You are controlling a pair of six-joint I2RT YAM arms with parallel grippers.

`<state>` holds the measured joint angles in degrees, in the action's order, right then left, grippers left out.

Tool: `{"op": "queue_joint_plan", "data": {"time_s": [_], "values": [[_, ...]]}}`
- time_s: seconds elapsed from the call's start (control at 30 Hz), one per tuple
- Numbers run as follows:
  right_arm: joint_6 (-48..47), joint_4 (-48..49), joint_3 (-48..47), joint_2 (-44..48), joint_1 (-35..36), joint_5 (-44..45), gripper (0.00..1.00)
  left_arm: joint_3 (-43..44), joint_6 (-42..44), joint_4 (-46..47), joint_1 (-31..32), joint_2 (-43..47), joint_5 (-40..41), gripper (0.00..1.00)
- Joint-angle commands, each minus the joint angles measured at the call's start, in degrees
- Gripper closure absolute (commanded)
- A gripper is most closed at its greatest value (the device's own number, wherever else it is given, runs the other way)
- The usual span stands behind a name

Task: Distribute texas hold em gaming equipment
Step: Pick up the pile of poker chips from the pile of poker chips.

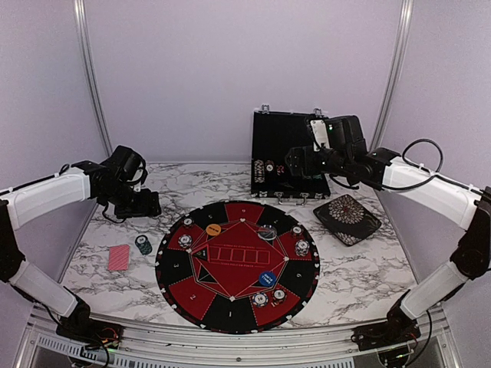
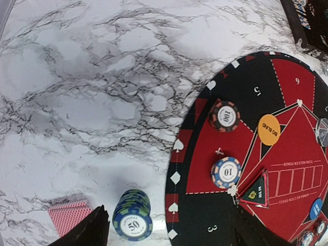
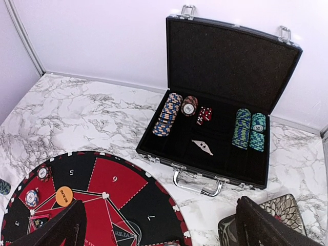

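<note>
One open case [image 3: 230, 61] beyond the wide-spread right fingers [image 3: 266, 225] holds four chip stacks [image 3: 241, 128]. Between the wide-spread left fingers [image 2: 95, 230] stands one teal chip stack [image 2: 133, 215] on the desk [image 2: 77, 102], one pile of red-backed cards [image 2: 69, 215] just outside.

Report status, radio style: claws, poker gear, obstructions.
Left claw open, empty, over teal chip stack and red-backed cards, both off the mat. Right claw open, empty, facing open case, chip stacks inside. No obstruction seen.
</note>
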<state>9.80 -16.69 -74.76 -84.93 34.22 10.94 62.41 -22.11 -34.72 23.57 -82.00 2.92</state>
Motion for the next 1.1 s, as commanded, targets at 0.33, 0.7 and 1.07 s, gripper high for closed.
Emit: {"op": "queue_joint_plan", "data": {"time_s": [0.33,0.7,1.07], "values": [[-2.4,7.4,2.8,2.8,-0.3,-1.6,0.01,-7.8,-4.1,-5.6,1.1,2.4,3.1,0.19],[-3.0,7.7,4.1,4.0,-0.4,-1.2,0.01,-6.4,-2.9,-5.7,2.2,-3.8,4.5,0.25],[-3.2,8.0,4.8,4.7,-0.3,-0.2,0.02,-5.2,-1.9,-5.7,2.6,-7.0,6.3,0.28]]}}
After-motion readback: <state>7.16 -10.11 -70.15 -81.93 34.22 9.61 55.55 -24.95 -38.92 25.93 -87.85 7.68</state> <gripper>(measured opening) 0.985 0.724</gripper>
